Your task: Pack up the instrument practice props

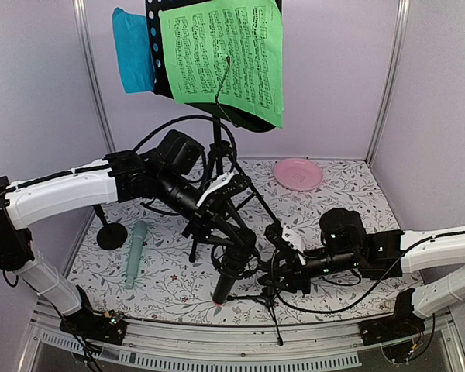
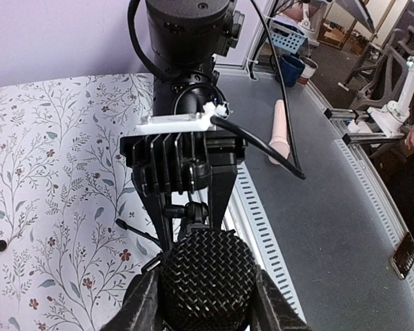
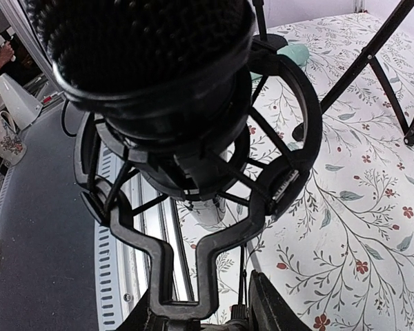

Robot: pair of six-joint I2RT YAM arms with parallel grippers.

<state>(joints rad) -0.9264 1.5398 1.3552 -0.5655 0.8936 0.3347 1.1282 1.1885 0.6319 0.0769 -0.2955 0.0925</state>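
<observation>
The left gripper (image 2: 205, 314) hugs the black mic (image 2: 205, 272) between its fingers, jaws only as wide as its head. The right gripper (image 3: 201, 317), nearly closed, pinches the mount (image 3: 300, 131) by the stem just ahead of it, likely steadying it so the mic pulls free.

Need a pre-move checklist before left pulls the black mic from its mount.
1. Left pincer straddles black microphone head: ok.
2. Left grip firm on it: cannot tell.
3. Right pincer clamped on shock mount stem: ok.
4. Microphone seated in the mount: ok.
5. Music stand legs clear of lift path: cannot tell.
6. Mint-green microphone lying apart, on the left side: ok.
</observation>
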